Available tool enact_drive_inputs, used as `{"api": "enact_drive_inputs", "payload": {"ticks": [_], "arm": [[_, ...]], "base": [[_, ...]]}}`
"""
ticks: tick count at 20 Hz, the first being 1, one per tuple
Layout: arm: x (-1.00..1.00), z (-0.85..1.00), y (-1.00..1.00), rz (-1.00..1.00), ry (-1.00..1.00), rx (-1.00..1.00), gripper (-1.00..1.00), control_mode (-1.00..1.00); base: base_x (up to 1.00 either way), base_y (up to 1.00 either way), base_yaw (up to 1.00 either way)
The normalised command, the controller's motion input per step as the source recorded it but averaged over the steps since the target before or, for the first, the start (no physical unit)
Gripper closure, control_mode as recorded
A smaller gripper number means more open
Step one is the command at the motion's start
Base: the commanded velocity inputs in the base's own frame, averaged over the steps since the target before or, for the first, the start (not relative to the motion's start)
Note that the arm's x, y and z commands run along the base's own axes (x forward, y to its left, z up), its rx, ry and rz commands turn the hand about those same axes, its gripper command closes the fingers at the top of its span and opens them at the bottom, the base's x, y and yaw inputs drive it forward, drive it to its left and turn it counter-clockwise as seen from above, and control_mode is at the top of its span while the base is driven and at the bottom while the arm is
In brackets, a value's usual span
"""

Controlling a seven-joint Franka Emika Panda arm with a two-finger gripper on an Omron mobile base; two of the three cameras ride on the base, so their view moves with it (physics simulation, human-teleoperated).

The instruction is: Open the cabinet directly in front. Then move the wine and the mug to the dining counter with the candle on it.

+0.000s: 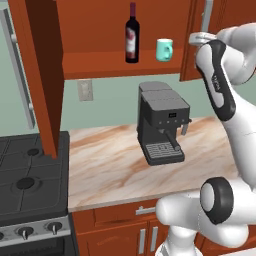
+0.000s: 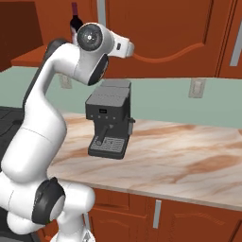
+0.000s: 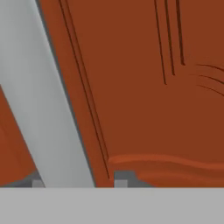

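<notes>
With the left cabinet (image 1: pixel 40 75) door open and the wine (image 1: pixel 132 34) and mug (image 1: pixel 164 50) on its shelf, the end effector (image 3: pixel 78 181) straddles the right door's handle (image 3: pixel 48 109), seemingly pinching it, ready for pulling outward.

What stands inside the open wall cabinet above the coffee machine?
On the cabinet's lower shelf stand a wine bottle and, to its right, a teal mug. The right door and the robot's arm cover the shelf's far right, so anything there is hidden.
</notes>
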Motion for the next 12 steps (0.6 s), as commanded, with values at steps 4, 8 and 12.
{"api": "enact_drive_inputs", "payload": {"ticks": [4,8,12], "arm": [[-0.89,0.09,-0.95,0.00,0.00,0.00,1.00,-1.00],[-0.87,0.08,-0.97,0.00,0.00,0.00,1.00,-1.00],[-0.78,0.06,-0.91,0.00,0.00,0.00,1.00,-1.00]], "base": [[0.00,0.00,0.00],[0.00,0.00,0.00],[0.00,0.00,0.00]]}}
